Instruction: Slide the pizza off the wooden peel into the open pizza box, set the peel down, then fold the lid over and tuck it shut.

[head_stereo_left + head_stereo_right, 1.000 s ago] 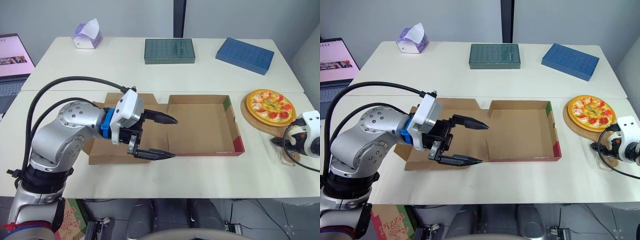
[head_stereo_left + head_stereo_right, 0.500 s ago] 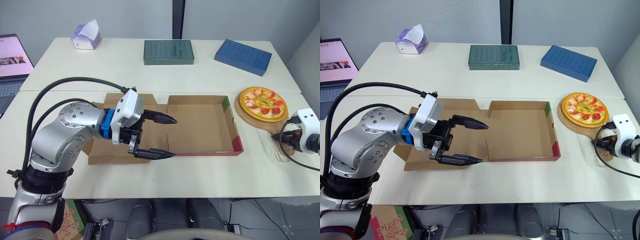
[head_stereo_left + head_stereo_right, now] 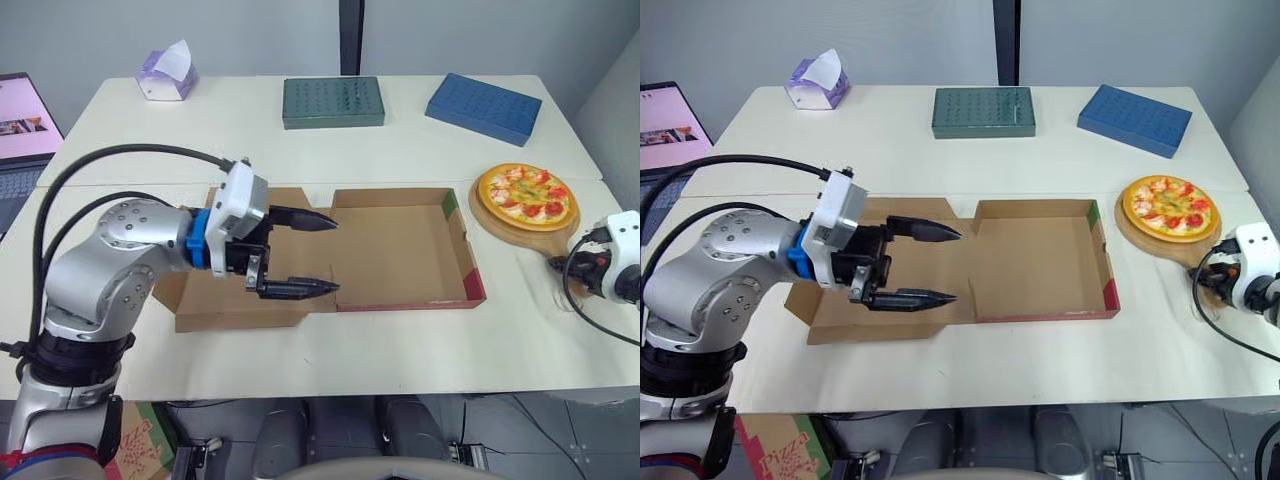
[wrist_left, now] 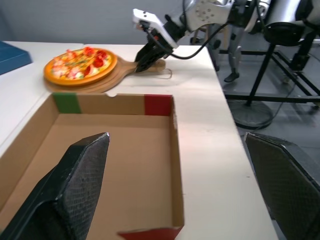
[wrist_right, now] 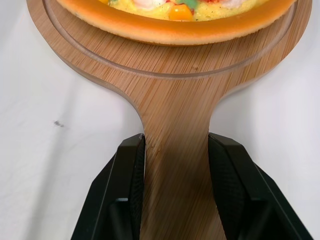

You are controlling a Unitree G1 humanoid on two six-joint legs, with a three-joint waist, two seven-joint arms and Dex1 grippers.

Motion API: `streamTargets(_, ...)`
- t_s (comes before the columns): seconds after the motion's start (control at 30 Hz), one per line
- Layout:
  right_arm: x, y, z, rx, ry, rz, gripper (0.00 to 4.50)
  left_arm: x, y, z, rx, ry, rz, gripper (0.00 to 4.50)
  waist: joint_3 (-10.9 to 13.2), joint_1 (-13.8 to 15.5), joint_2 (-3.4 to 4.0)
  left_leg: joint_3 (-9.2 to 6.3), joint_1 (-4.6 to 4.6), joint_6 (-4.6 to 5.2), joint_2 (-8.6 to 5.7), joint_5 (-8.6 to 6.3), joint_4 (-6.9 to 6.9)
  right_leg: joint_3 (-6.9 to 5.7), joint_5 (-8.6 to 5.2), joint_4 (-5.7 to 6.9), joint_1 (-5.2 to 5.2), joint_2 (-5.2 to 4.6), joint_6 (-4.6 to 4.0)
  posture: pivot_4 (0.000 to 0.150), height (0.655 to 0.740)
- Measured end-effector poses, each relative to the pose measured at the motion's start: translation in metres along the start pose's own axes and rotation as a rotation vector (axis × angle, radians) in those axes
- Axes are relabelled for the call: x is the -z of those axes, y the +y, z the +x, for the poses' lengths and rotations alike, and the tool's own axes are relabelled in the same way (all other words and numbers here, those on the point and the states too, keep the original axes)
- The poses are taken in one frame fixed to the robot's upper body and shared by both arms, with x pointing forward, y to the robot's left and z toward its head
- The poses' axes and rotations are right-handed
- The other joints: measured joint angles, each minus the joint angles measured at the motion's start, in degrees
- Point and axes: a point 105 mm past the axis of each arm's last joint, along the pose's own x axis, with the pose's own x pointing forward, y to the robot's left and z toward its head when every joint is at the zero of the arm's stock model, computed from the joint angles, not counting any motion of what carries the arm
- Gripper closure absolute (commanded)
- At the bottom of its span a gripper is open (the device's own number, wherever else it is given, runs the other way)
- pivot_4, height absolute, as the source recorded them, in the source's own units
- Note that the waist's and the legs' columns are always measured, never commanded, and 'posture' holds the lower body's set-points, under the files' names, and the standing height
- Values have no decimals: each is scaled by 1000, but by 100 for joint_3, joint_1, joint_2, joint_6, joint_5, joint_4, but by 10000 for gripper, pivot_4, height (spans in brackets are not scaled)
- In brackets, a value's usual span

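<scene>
My right gripper [image 5: 176, 150] has its jaws clamped on the handle of the round wooden peel [image 5: 170, 85]. It carries the orange-crusted pizza [image 3: 525, 196] just right of the open cardboard pizza box [image 3: 395, 250]. My left gripper [image 3: 336, 255] hovers over the box, jaws apart. The slide isn't begun; next, I judge, comes carrying the peel over the box and tilting it.

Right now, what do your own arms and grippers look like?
The left arm is rounded silver metal with a blue ring and white block at the wrist, black cables looping over it. The left gripper has two black tapered fingers with finely textured pads. The right gripper matches: white wrist block, black cable, black fingers.
</scene>
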Motion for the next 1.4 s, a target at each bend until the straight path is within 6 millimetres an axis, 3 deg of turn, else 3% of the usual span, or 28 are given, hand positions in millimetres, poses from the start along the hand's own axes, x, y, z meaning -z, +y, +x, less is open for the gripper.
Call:
streamTargets(0.23, -36, 2, -18, -31, -83, -110, 29131, 6, 8, -19, -86, 31, -39, 0, 10, -64, 14, 17, -13, 1, 2, 0, -1, 14, 14, 0, -23, 1, -19, 1500, 7400)
streamTargets(0.37, -59, 12, -24, -83, -151, -164, 29131, 5, 10, -25, -111, 43, -31, 0, 11, -71, 12, 17, -13, 1, 2, 0, 1, 14, 13, 0, -23, 1, -14, 1500, 7400)
streamTargets(0.6, -80, 37, -38, -206, -191, -328, 29131, 11, 8, -38, -151, 79, -58, 0, 15, -74, 16, 18, -14, 1, 3, -1, 0, 14, 15, -1, -24, 1, -17, 1500, 7400)
streamTargets(0.9, -77, 77, -36, -370, -164, -609, 29131, 14, 5, -42, -151, 93, -93, 0, 17, -62, 14, 18, -15, 1, 3, 0, 2, 14, 13, 0, -24, 0, -14, 1500, 7400)
streamTargets(1.4, -79, 81, -36, -336, -170, -909, 29131, 14, 2, -41, -136, 103, -93, 0, 17, -59, 14, 18, -14, 0, 3, 0, 2, 14, 17, 1, -24, 0, -20, 1500, 7400)
